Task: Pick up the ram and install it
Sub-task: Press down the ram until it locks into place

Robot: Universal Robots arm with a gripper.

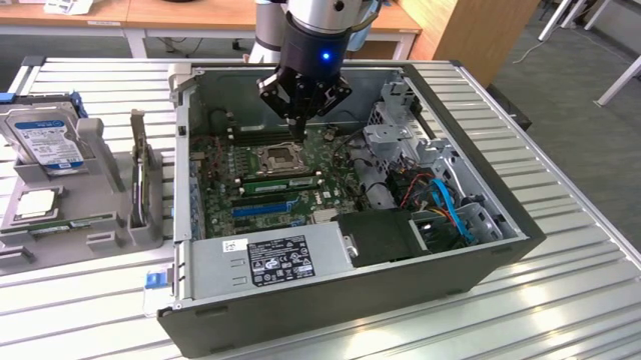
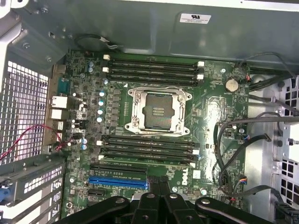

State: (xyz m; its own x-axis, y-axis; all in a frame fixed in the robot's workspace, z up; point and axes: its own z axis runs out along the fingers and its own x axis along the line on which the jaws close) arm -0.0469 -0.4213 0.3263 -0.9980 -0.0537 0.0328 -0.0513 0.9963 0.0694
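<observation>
The gripper [image 1: 299,126] hung with fingers [image 2: 159,186] clenched and empty inside the open computer case [image 1: 481,255], above the motherboard [image 1: 266,180] near its CPU socket [image 1: 278,159]. A ram [image 1: 281,182] stick sat in a slot at the socket's 6 o'clock. Outside the case, toward 9 o'clock, a grey holder [image 1: 90,217] carried a hard drive [image 1: 45,139].

The gripper [image 1: 302,120] is blocking part of the motherboard [image 1: 263,176] behind it in the exterior view. In the wrist view the gripper [image 2: 159,186] is being cut off by the picture's edge, covering the end of the blue slot [image 2: 117,180]. The label [image 1: 281,257] on the power supply [image 1: 215,259] is showing print too small to read. The hard drive [image 1: 42,139] is being clipped at the exterior view's left.
</observation>
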